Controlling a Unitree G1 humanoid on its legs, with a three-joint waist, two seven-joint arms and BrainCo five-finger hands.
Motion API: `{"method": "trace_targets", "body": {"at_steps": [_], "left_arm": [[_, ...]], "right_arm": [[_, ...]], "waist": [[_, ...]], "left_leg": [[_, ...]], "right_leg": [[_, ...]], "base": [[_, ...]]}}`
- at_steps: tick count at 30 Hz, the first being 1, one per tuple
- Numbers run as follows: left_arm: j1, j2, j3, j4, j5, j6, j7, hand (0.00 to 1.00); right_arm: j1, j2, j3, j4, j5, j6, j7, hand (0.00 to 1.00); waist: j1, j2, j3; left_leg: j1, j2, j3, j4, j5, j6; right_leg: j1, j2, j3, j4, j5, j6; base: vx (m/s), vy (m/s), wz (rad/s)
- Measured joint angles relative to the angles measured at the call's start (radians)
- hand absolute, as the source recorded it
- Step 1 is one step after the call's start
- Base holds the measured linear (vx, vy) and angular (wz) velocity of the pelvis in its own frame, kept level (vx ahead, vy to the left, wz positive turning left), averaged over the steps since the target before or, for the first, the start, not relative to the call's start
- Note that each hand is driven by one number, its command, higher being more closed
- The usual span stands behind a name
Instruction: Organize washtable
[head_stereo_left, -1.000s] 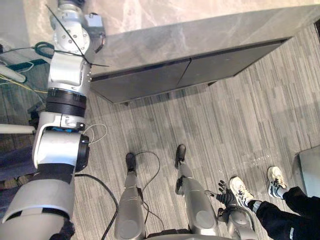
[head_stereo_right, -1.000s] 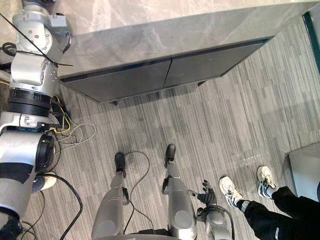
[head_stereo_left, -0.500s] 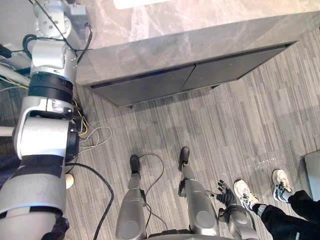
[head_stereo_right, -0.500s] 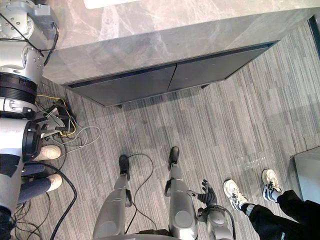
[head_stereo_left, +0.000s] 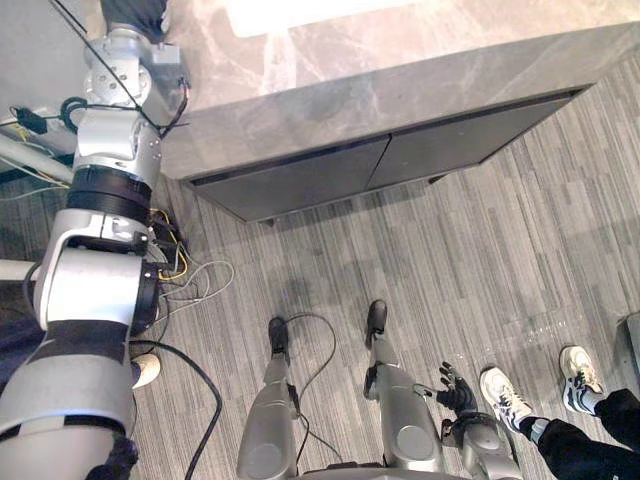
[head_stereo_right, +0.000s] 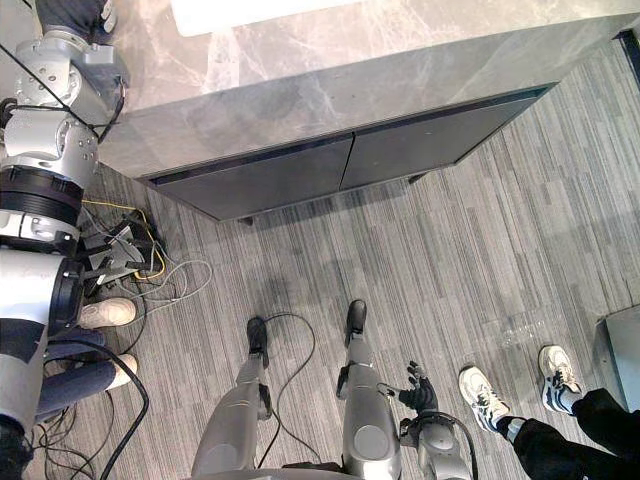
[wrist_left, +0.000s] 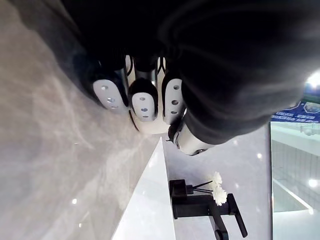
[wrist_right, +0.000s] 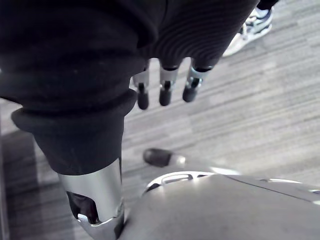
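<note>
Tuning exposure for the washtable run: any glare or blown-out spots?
Left eye view: the white basin is a flat bright patch, and the floor has a faint sheen. Left wrist view: light specks on the counter, a lamp flare at the edge, shade under the left hand.

Grey marbled washtable (head_stereo_left: 420, 70), black faucet (wrist_left: 200, 206), white flowers (wrist_left: 218, 188)

Even, seemingly overhead light glints on countertop (wrist_left: 50, 165).

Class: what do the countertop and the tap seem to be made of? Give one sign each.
The countertop: polished grey stone, probably marble or a lookalike; pale veins, glossy highlights. The tap: likely metal, matte black; square edges, little shine.
</note>
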Motion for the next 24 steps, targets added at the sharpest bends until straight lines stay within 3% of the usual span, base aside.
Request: {"method": "trace_targets", "body": {"at_steps": [10,24], "left_arm": [[-0.023,0.037,-0.001,-0.002,-0.029,-0.023,0.000,1.00],[-0.123,0.047,0.000,0.041,-0.046,-0.015,0.002,1.00]], "right_arm": [[0.009,0.000,-0.001,-0.020,0.009,-0.001,0.000,0.00],[0.032,0.001,-0.001,-0.077,0.029,-0.004,-0.001,0.00]], "waist": [[0.003,0.000,0.000],[0.009,-0.001,0.000]], "left_leg": [[-0.024,0.005,0.022,0.000,-0.001,0.004],[-0.077,0.017,0.024,0.000,-0.001,0.002]], "right_leg": [[-0.033,0.004,0.016,0.000,0.008,-0.009],[-0.084,0.015,0.009,0.000,0.013,-0.014]], "base": [[-0.03,0.006,-0.05],[-0.05,0.012,0.00]]}}
